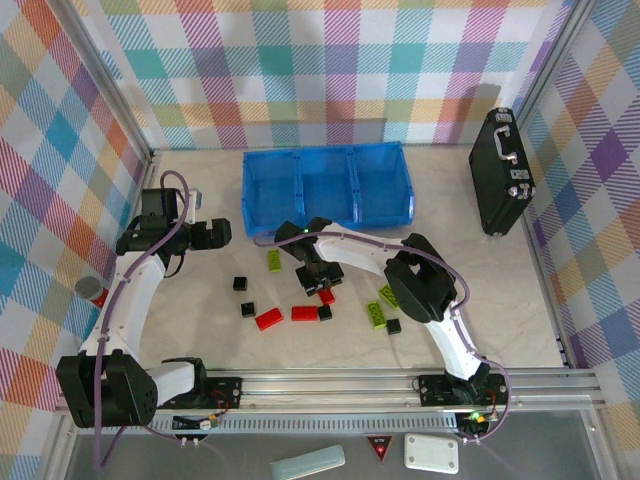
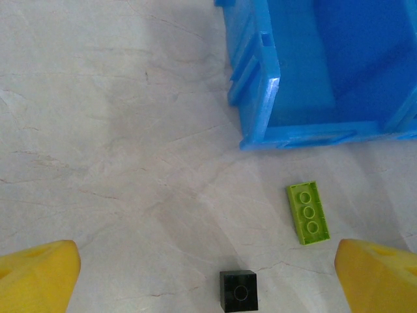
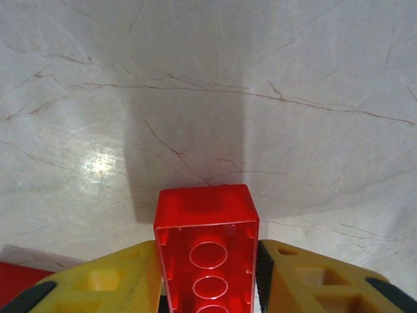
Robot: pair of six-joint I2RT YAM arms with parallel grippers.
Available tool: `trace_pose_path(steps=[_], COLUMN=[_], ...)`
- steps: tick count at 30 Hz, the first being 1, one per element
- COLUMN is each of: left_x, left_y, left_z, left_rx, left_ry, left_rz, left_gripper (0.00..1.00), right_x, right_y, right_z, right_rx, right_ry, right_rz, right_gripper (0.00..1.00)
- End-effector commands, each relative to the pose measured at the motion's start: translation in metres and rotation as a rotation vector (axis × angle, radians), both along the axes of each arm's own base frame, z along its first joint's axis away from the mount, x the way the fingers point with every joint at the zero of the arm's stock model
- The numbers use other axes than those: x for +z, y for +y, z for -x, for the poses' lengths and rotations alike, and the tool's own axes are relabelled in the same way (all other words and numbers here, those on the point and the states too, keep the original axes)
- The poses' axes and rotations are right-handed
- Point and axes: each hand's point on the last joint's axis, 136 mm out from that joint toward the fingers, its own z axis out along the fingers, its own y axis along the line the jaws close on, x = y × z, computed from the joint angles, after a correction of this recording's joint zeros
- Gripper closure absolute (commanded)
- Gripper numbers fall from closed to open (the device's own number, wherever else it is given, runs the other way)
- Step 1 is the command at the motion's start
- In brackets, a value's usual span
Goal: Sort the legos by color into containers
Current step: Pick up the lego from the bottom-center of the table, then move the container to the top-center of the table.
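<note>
Briefcase (image 1: 503, 172) right of tray (image 1: 385, 219)

Green, red, black legos (image 1: 268, 319) (scattered) near blue containers (image 1: 325, 186)

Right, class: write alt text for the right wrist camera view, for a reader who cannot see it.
A red lego brick, hollow underside toward the camera, sits between the yellow fingers of the right pincer, with the pale veined table beyond. Another red piece peeks in at lower left.

Bright overhead light; soft shadow behind red brick (image 3: 205, 254); glare on table (image 3: 98, 163).
</note>
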Motion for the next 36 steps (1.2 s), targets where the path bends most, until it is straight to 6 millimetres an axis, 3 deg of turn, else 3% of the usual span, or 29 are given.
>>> trace_pose_path(steps=[1,9,15,19,29,36], left_x=[0.002,0.001,-0.001,-0.001,-0.001,-0.001], left_y=[0.003,0.003,0.004,0.004,0.005,0.005], left_z=[0.002,0.002,0.002,0.001,0.001,0.002], left_rx=[-0.003,-0.003,0.000,0.000,0.000,0.003], left_ry=[-0.013,-0.008,-0.003,-0.004,-0.002,-0.002], left_rz=[-0.006,-0.007,-0.009,-0.011,-0.012,-0.015], left_gripper=[0.00,0.00,0.00,0.00,0.00,0.00], right_x=[0.005,0.016,0.026,0.031,0.047,0.071], right_y=[0.001,0.001,-0.012,-0.036,-0.122,-0.153], right_z=[-0.002,-0.007,-0.015,-0.025,-0.056,-0.098], right_rx=[-0.002,0.001,-0.023,-0.063,-0.202,-0.253], right_ry=[0.007,-0.013,-0.024,-0.028,-0.040,-0.093], right_rz=[-0.004,-0.004,-0.005,-0.007,-0.022,-0.058], right_gripper=[0.60,0.66,0.67,0.67,0.67,0.67])
